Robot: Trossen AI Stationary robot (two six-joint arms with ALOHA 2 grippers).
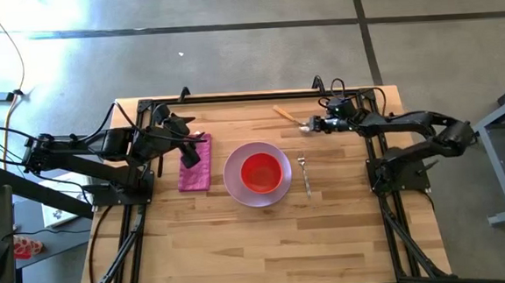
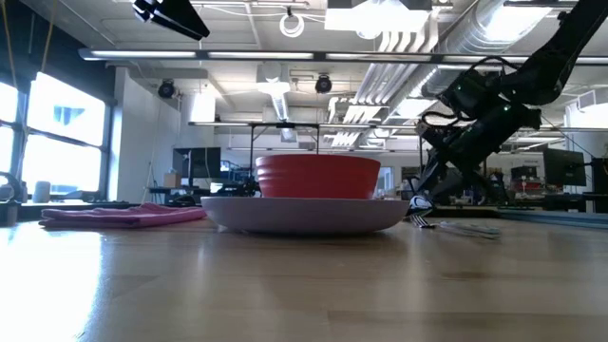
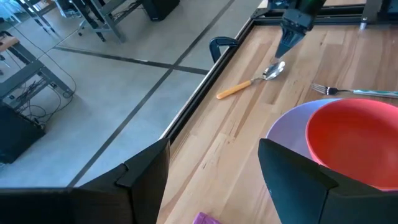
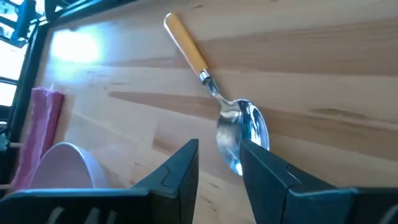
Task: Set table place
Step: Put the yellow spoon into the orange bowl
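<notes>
The right arm reaches in from the right edge of the high view, bent at the elbow, its wrist stretched toward the upper middle of the desk [image 1: 267, 237]. The right pincer [image 1: 309, 126] sits low over the bowl end of the yellow-handled spoon [image 1: 288, 116]. In the right wrist view its two dark fingers [image 4: 177, 169] stand a little apart, with the spoon's bowl just beyond the gap between them; whether they touch the spoon cannot be told.

The left arm lies folded along the left side of the high view, its left pincer [image 1: 188, 148] raised over the magenta napkin [image 1: 195, 163]. The left wrist view shows its fingers [image 3: 144, 176] spread wide, holding nothing.

The lavender plate [image 1: 234, 183] sits at the centre of the high view with the red bowl [image 1: 261, 173] on it. The napkin lies just left of the plate, and the silver fork [image 1: 305, 176] just right of it. The spoon lies apart from them, in the upper right of the desk, handle pointing toward the far rail.

No writing can be read anywhere.

The desk is light jointed wood within a black rail frame, standing on grey concrete floor. The low view shows an open workshop behind, with ceiling ducts, strip lights, windows at the left, and monitors.
</notes>
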